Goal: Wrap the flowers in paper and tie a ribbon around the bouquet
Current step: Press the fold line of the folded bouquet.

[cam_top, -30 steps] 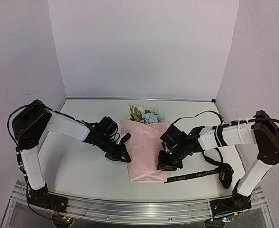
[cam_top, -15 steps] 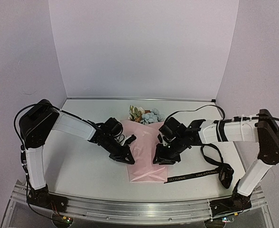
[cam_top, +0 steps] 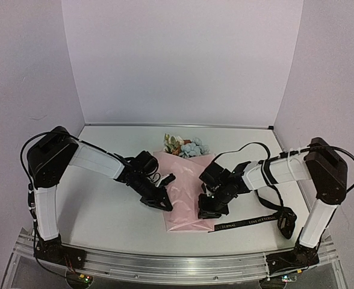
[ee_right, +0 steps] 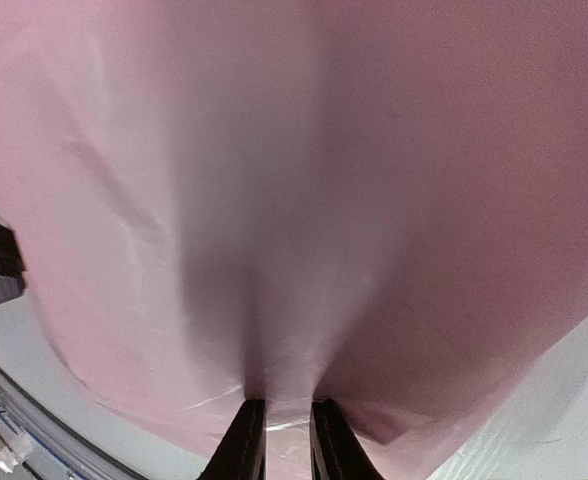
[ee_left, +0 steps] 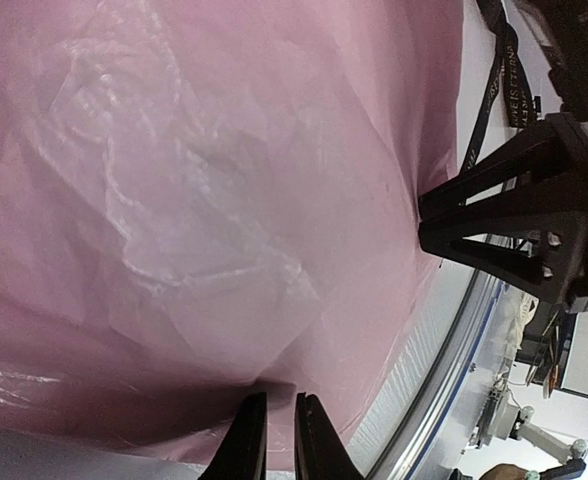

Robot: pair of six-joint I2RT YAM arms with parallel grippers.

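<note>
Because a wrap starts from the sheet's two long edges, each arm worked one side of the paper [cam_top: 183, 180], which lay on the worktop [cam_top: 105, 223] in the lower middle of the top view. At the left of that view the left arm [cam_top: 99, 162] reached in low with its jaws at the paper's left edge. In the left wrist view they stood almost together at the bottom of the frame, a dark fold of pink running into the slit, so I judged them clamped on that edge, ready to lift it over.

At upper centre the flowers [cam_top: 186, 146] showed only their blooms past the paper's far edge. Their stems were out of sight, probably under the sheet so the fold would enclose them. Right of centre the right arm [cam_top: 273, 171] mirrored the left: its jaws pinched the right edge, the paper puckering into their narrow gap. At lower right the ribbon [cam_top: 249, 221] lay loose on the worktop, one end just beside the paper's near corner, seemingly kept for the tie.
</note>
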